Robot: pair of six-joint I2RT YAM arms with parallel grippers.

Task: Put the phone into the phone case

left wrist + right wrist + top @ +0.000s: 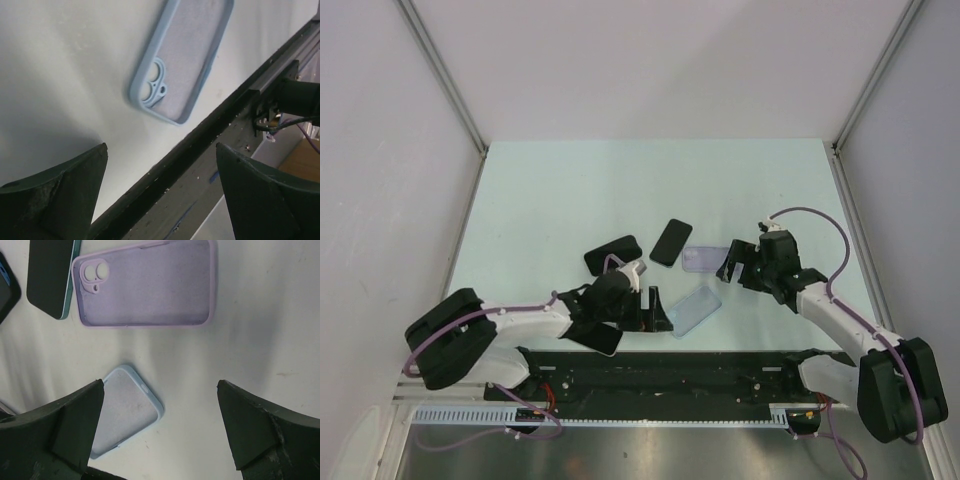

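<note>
Phone first: the teal-edged black phone [47,277] lies flat on the table [550,190], ahead of the right gripper [160,385] and out beyond its left finger, and nothing is touching it. Just beside it, dead ahead of those jaws, is the lilac case [145,285], hollow side up, with its camera cut-out at the end next to the phone. So phone and case lie side by side, the phone outside the case.

Those right jaws are spread wide, with a corner of the blue case showing between them and nothing in their hold.

Closer in, the blue case [182,60] also lies hollow side up. From the right wrist its corner comes in right by the left finger. From the left wrist it sits ahead of the left gripper [161,150], a little over toward the right finger, with its cut-out end nearest the jaws. That gripper is just as wide open and just as empty, its fingers apart over the table edge, where the black rail [200,150] runs across between them.

Further out, a second black phone [612,253] lies beyond the left gripper, well clear of its jaws. A third dark phone [598,337] pokes out from under the left arm, behind the jaws.
</note>
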